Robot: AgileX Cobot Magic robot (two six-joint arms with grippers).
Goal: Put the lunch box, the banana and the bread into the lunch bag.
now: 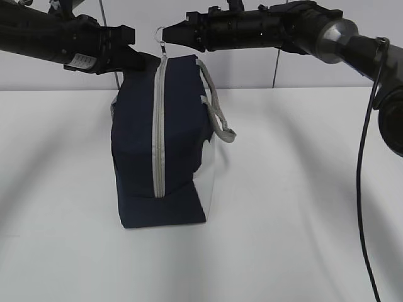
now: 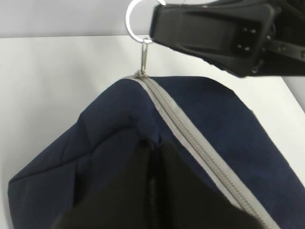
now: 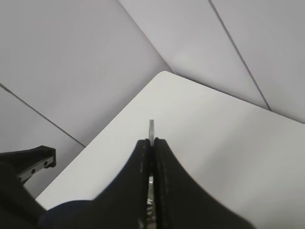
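Matte white table (image 1: 302,207), boxy navy lunch bag (image 1: 135,145), right fingers (image 1: 169,33) pinching metal ring (image 1: 159,30), left fingers (image 1: 129,34) gripping fabric

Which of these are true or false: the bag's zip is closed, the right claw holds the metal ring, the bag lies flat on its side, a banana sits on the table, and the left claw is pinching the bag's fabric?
1. The lunch bag's grey zipper is closed. True: no gap shows along it.
2. The right gripper is clamped on the metal ring. True: its jaws are shut on the ring at the top of the zip.
3. The bag lies flat on its side. False: it stands upright on the table.
4. A banana sits on the table. False: none is visible.
5. The left gripper pinches the bag's fabric. True: its jaws are shut on a fold near the top.
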